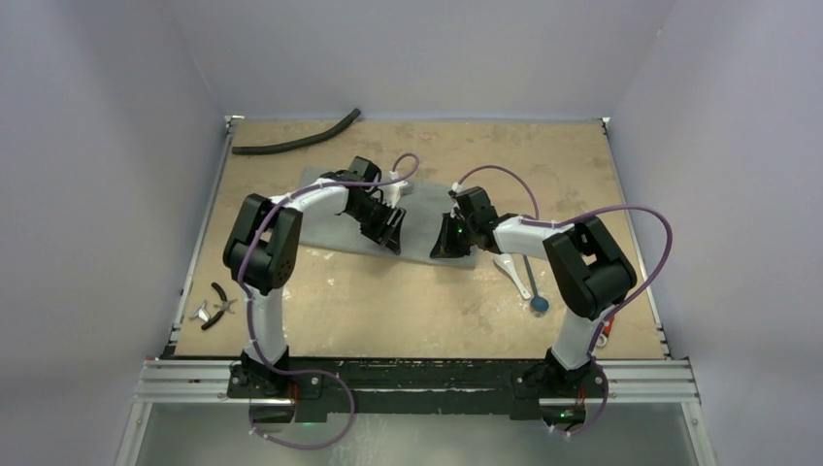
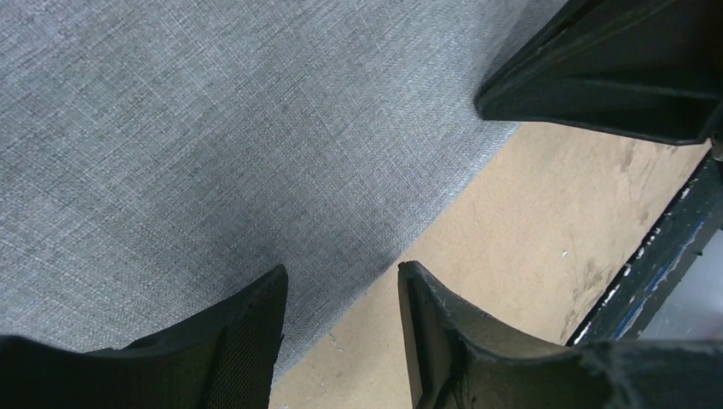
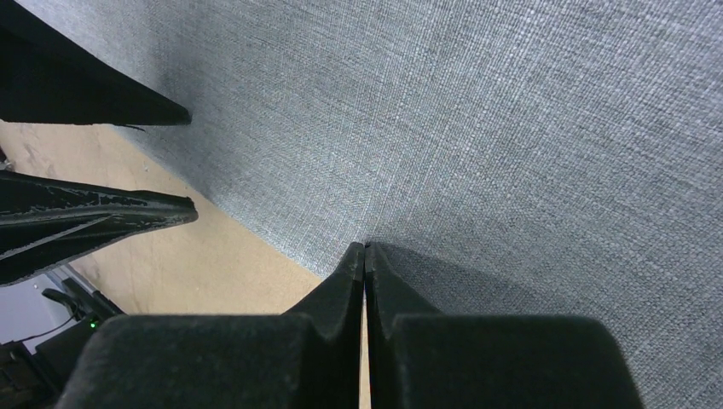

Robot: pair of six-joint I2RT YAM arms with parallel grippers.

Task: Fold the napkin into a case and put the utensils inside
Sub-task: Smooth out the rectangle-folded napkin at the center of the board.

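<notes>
Both grippers low over the near edge of the napkin, which lies flat mid-frame on the table.

The left gripper has its fingers apart, one over the grey cloth and one over bare tabletop, holding nothing. The right gripper has its fingertips pressed together right at the cloth's edge; whether fabric is caught between them cannot be told. The white spoon and the dark stick utensil with a blue end lie on the table at lower right, apart from the napkin.
</notes>
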